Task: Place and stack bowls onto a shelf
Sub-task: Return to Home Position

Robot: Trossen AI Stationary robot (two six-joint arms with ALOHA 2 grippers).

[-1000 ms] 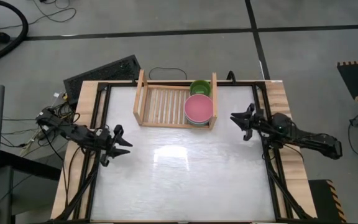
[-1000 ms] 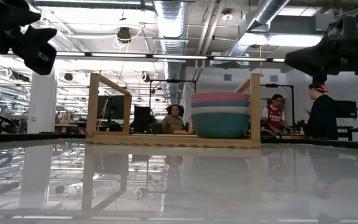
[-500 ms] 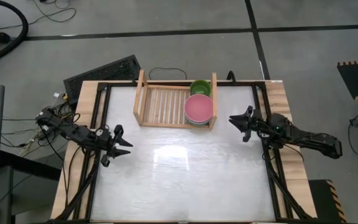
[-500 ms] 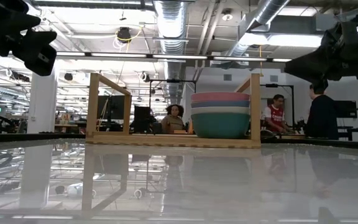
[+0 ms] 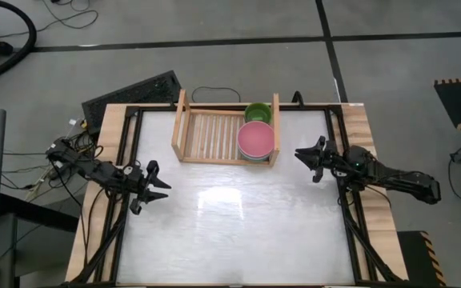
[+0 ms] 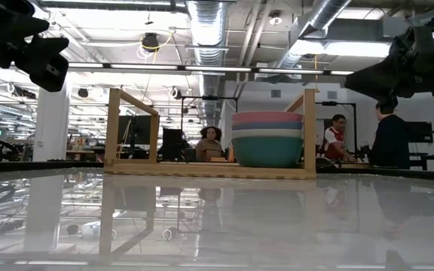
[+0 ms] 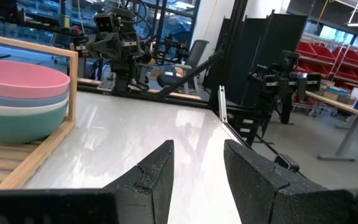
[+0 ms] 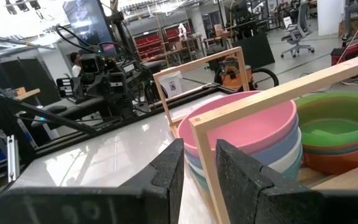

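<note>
The wooden shelf [image 5: 214, 134] stands at the table's far middle. In its right end sits a stack of bowls with a pink bowl [image 5: 256, 140] on top, then pale blue, cream and teal [image 6: 267, 139]. Behind it is a second stack topped by a green bowl [image 5: 258, 114], with a red-orange one at the bottom [image 8: 331, 127]. My left gripper [image 5: 157, 184] hovers level over the table's left edge, open and empty [image 7: 197, 149]. My right gripper [image 5: 304, 156] hovers level at the right edge, just right of the shelf, open and empty [image 8: 199, 149].
The shelf's left two thirds [image 5: 206, 132] show bare slats. White tabletop [image 5: 230, 216] spreads between the arms and toward the near edge. Black frame rails [image 5: 126, 160] run along both table sides. A dark keyboard [image 5: 130, 92] lies beyond the far left corner. People stand in the room behind [image 6: 336, 139].
My right gripper has tipped and rolled a little at the wrist while staying in place. The left arm and the bowls have kept still.
</note>
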